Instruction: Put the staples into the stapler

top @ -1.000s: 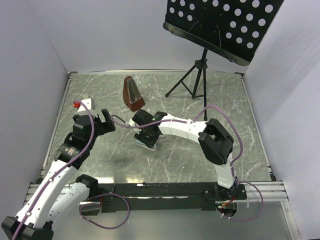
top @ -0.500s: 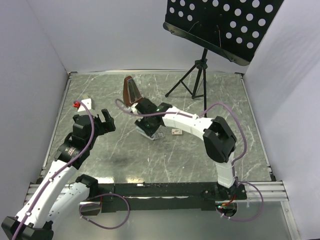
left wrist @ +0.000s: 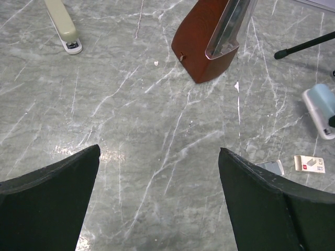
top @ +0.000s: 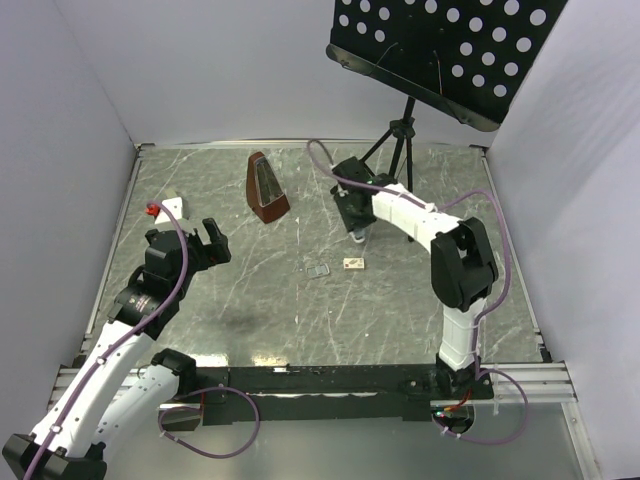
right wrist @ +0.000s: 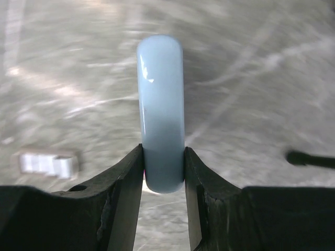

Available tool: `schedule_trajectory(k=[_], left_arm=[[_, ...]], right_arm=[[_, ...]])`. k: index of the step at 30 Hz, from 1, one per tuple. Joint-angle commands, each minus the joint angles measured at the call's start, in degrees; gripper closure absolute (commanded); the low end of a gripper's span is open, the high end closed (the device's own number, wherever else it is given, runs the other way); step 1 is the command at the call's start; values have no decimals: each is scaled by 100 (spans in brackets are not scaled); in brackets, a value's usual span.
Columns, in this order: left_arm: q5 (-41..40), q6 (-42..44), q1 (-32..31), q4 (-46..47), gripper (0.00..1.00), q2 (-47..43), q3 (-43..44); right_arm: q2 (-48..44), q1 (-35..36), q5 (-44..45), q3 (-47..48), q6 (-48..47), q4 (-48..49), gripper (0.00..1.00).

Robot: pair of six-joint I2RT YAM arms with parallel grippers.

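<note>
My right gripper (top: pixel 352 215) is shut on a pale blue stapler (top: pixel 358 232) near the back middle of the table. In the right wrist view the stapler (right wrist: pixel 160 104) sticks out forward between the fingers (right wrist: pixel 125 178). It also shows in the left wrist view (left wrist: pixel 320 107). The small cream-tan staple box (top: pixel 352 264) lies flat on the table in front of it, and in the left wrist view (left wrist: pixel 309 163). No loose staples show. My left gripper (top: pixel 212 240) is open and empty at the left, its jaws wide apart (left wrist: pixel 159 151).
A translucent grey piece (top: pixel 318 270) lies left of the box. A brown metronome (top: pixel 266 188) stands at the back. A black music stand (top: pixel 400 150) stands behind the right gripper. A beige stapler (left wrist: pixel 64 26) lies at the far left.
My right arm has swung from the table's middle toward the back, carrying the blue stapler, uncovering the staple box and the translucent piece. The left arm has not moved.
</note>
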Motion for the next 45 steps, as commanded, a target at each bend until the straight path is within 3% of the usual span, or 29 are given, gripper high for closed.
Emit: schedule_trajectory(k=[1, 13, 17, 21, 25, 27, 28, 30, 32, 38, 45], left_arm=[[-124, 19, -24, 30, 1, -35, 23], [-159, 27, -15, 56, 1, -17, -3], [-159, 10, -6, 65, 0, 18, -3], [-141, 10, 29, 91, 1, 53, -21], [-97, -8, 73, 126, 1, 123, -38], [-62, -8, 134, 153, 1, 184, -47], [-10, -25, 187, 170, 1, 245, -38], [43, -43, 275, 223, 1, 342, -30], [105, -78, 424, 249, 1, 500, -12], [263, -288, 1048, 311, 1, 1299, 207], [315, -754, 1970, 565, 1, 3221, 1286]], right_arm=[[-174, -232, 355, -78, 538, -106, 67], [-33, -663, 241, -624, 961, 307, 62], [-103, -681, 206, -755, 943, 412, 47], [-191, -663, 206, -834, 969, 456, 39], [-865, -654, 145, -1150, 987, 771, 33], [-1218, -619, 5, -1466, 917, 1000, 27], [-1576, -610, -66, -1711, 891, 1306, 19], [-1929, -575, -189, -1985, 838, 1632, 14], [-2430, -540, -242, -2415, 803, 2177, 7], [-3538, -505, -330, -3751, 811, 3731, 2], [-4225, -479, -287, -4684, 1101, 4841, 0]])
